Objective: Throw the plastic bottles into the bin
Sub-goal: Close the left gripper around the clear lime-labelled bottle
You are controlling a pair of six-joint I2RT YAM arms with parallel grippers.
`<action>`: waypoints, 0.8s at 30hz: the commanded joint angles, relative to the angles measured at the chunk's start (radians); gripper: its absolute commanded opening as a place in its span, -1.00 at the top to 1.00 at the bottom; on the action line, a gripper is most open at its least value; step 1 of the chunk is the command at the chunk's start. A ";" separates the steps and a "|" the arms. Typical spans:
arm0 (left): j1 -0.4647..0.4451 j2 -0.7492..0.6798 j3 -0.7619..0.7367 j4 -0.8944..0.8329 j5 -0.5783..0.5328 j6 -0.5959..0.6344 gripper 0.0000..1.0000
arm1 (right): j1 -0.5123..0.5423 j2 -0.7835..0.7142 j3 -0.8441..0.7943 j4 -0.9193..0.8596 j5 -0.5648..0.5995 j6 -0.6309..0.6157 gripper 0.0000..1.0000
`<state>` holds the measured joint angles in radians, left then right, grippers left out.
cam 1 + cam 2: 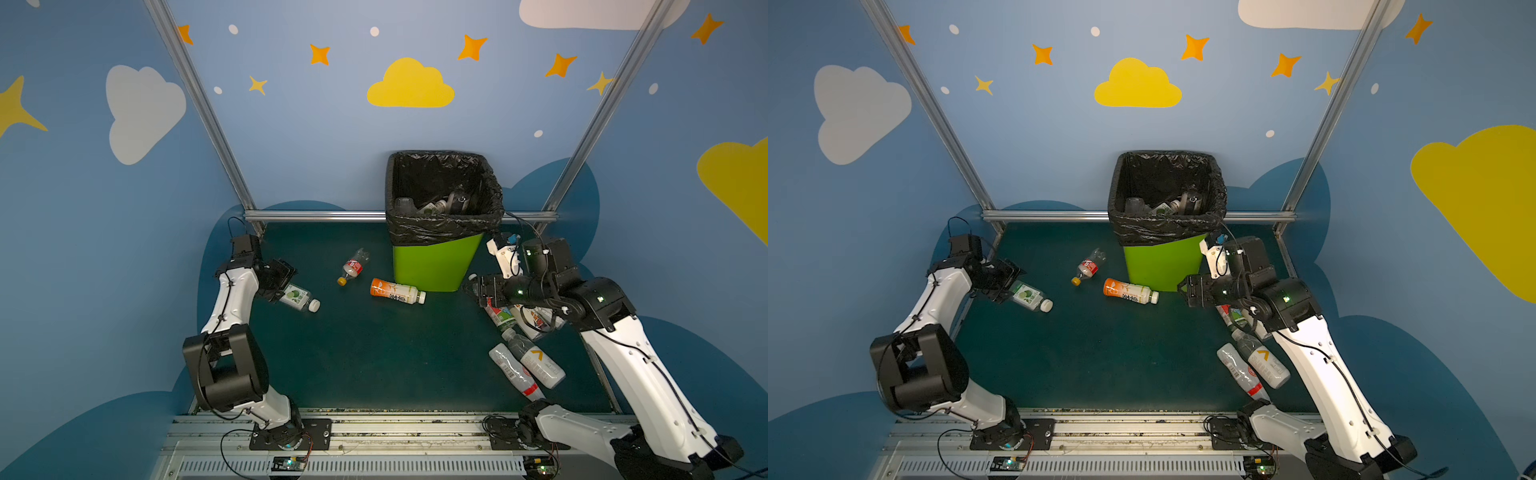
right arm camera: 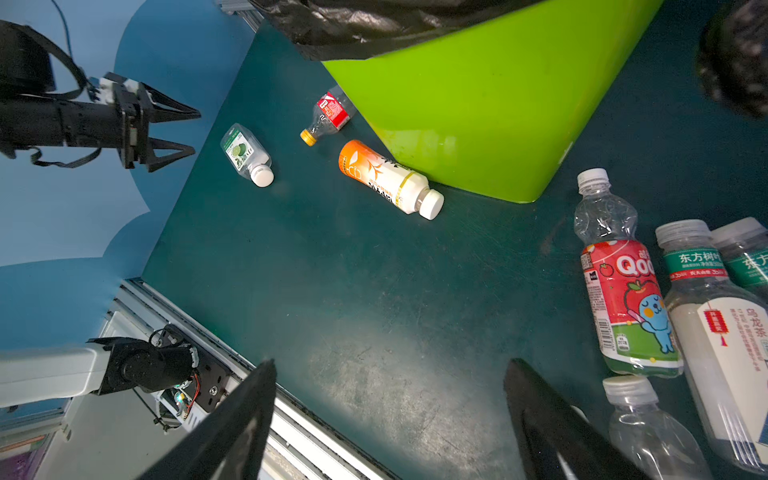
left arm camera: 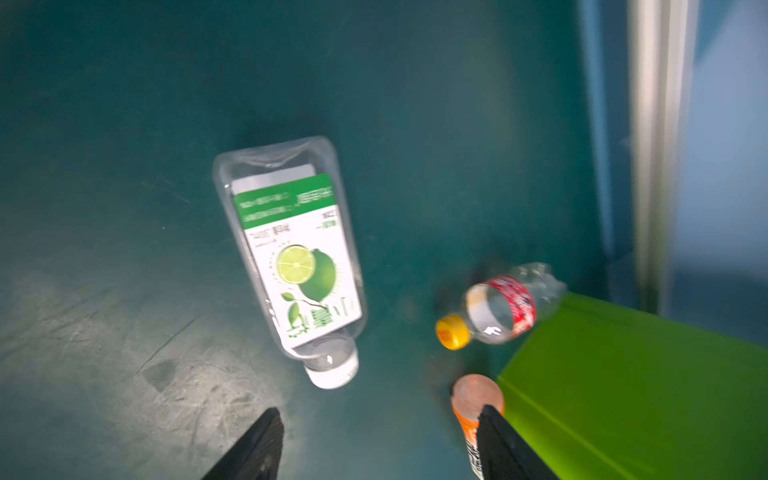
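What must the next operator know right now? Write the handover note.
Left gripper: open, empty, close to the lime-label bottle, which lies on the table.
Right gripper: open, empty, beside the bin.
Done: a few bottles in the bin.
Left: the lime-label bottle, the red-label bottle, the orange-and-white bottle at the bin's foot, and the cluster of bottles lying under the right arm.

Eight loose bottles (image 1: 397,291), one bin (image 1: 436,266)
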<state>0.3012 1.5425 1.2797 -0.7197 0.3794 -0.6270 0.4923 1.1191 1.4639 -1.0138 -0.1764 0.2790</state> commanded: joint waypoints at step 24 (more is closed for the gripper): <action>0.009 0.433 0.233 -0.129 0.000 0.006 -0.68 | -0.074 0.042 0.017 0.047 -0.025 -0.040 -0.73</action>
<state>0.3077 1.9469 1.4834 -0.8051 0.3901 -0.6384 0.4343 1.1492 1.4559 -0.9829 -0.1814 0.2611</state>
